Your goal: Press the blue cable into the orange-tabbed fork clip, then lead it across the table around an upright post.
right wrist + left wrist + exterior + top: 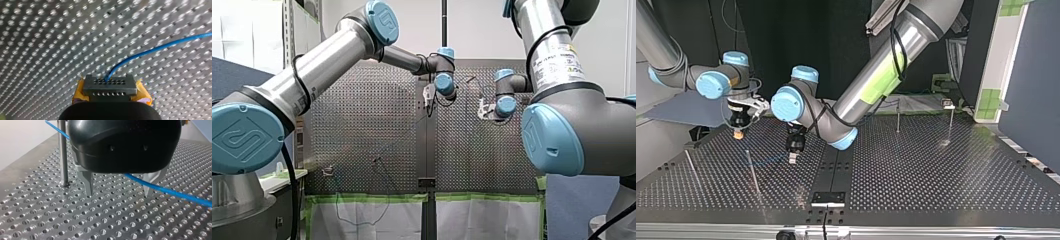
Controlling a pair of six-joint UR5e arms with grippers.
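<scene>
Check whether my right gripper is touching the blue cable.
Touching. The right wrist view shows the blue cable running down into my right gripper, meeting its fingertips between the yellow pads with no gap.

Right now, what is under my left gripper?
Under my left gripper, bare perforated table lies between its open metal fingers. The blue cable passes beneath the black body and across one finger. The body covers the cable's run back toward the upright post.

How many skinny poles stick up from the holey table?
4 in the top view: near-left pole, next pole beside it, two far-right poles. Others may be hidden.
</scene>
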